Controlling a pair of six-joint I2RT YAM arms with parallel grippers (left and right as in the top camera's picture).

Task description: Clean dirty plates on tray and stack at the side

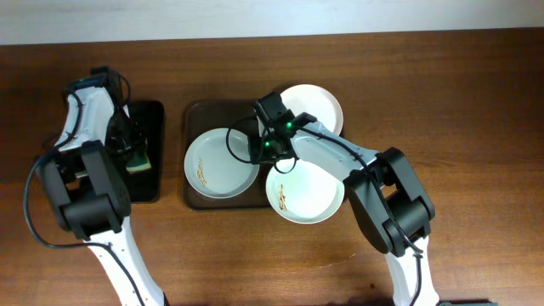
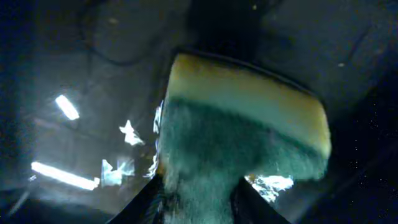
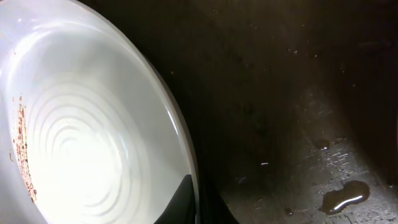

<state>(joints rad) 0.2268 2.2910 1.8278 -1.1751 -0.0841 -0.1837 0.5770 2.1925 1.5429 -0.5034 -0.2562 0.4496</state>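
Observation:
Three white plates show in the overhead view. The left plate [image 1: 217, 166] lies on the brown-grey tray [image 1: 194, 115] and has an orange-brown smear. A second smeared plate [image 1: 306, 197] sits at the tray's lower right, and a third plate [image 1: 316, 106] at its upper right. My right gripper [image 1: 259, 149] is shut on the left plate's right rim. In the right wrist view the rim runs between the fingers [image 3: 198, 202], and the plate [image 3: 81, 137] shows smears at its left edge. My left gripper [image 1: 134, 153] is closing on a yellow-and-green sponge [image 2: 236, 124], with the fingers [image 2: 200, 202] on either side of it.
A narrow glossy black tray [image 1: 153, 115] lies at the left under the left gripper and shows wet glints in the left wrist view [image 2: 62, 174]. A small puddle [image 3: 343, 198] lies on the brown-grey tray [image 3: 298, 93] to the right of the held plate. Brown wooden table [image 1: 476, 127] surrounds both trays.

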